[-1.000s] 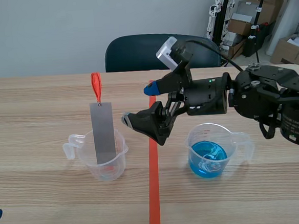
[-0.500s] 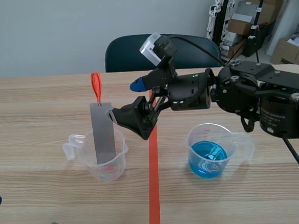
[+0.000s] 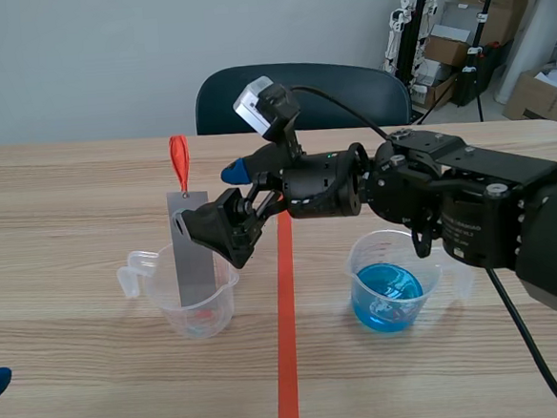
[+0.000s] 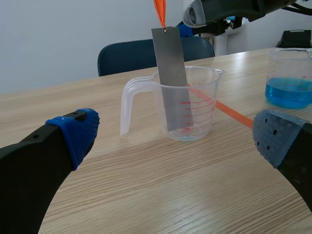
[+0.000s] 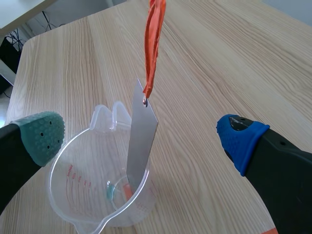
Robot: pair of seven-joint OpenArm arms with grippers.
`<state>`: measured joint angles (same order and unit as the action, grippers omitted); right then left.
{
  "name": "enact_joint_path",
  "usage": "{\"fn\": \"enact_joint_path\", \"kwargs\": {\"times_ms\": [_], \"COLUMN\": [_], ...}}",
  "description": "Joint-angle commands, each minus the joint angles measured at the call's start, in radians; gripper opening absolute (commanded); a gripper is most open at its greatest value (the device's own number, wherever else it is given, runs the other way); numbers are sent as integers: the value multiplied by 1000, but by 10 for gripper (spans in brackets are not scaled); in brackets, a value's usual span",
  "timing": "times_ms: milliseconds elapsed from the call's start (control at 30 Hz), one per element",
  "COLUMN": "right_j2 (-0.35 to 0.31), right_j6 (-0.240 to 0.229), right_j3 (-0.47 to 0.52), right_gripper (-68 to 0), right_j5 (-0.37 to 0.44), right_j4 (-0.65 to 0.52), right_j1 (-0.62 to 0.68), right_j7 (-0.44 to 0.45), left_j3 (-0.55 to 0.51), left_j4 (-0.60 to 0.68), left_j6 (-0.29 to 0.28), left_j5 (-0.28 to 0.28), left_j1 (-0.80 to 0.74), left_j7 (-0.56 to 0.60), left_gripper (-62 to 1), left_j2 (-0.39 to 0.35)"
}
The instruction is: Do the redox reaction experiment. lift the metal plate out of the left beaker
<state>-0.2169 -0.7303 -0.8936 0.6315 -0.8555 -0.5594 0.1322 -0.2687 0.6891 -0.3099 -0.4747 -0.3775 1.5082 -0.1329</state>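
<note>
— Wooden bench (image 3: 67,186): where's the plate (image 3: 192,248)?
— Upright in the left beaker (image 3: 223,304), ribbon (image 3: 179,163) on top.
— Grip?
— Right pincer (image 3: 211,197) wide open near the plate's top, holding nothing; left pincer (image 4: 178,134) open, empty.

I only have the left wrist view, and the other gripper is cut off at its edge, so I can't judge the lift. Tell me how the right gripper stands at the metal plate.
Observer: The right gripper is open. In its own wrist view the plate stands in the gap ahead of it, unclamped.
Operator: Describe the orange strip above my frame.
Observer: The ribbon is tied through the hole at the plate's top and stands up in a narrow loop.
Operator: Say where that arm comes from.
Observer: It reaches in from the right, past the beaker of blue liquid and across the tape line.
</note>
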Motion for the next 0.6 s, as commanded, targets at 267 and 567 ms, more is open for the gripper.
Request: {"fn": "enact_joint_path", "kwargs": {"times_ms": [267, 567], "right_j2": [60, 98], "right_j6": [-15, -15], "right_j3": [-30, -32], "right_gripper": [4, 4], "right_j5": [-4, -4], "right_j4": [-16, 56], "right_j1": [-43, -45], "right_j7": [12, 5], "left_j3": [-1, -1], "left_j4": [3, 3], "left_j6": [0, 1], "left_j5": [6, 6], "left_j1": [-10, -10], "left_j7": [46, 46], "left_gripper": [14, 14], "left_j2": [2, 2]}}
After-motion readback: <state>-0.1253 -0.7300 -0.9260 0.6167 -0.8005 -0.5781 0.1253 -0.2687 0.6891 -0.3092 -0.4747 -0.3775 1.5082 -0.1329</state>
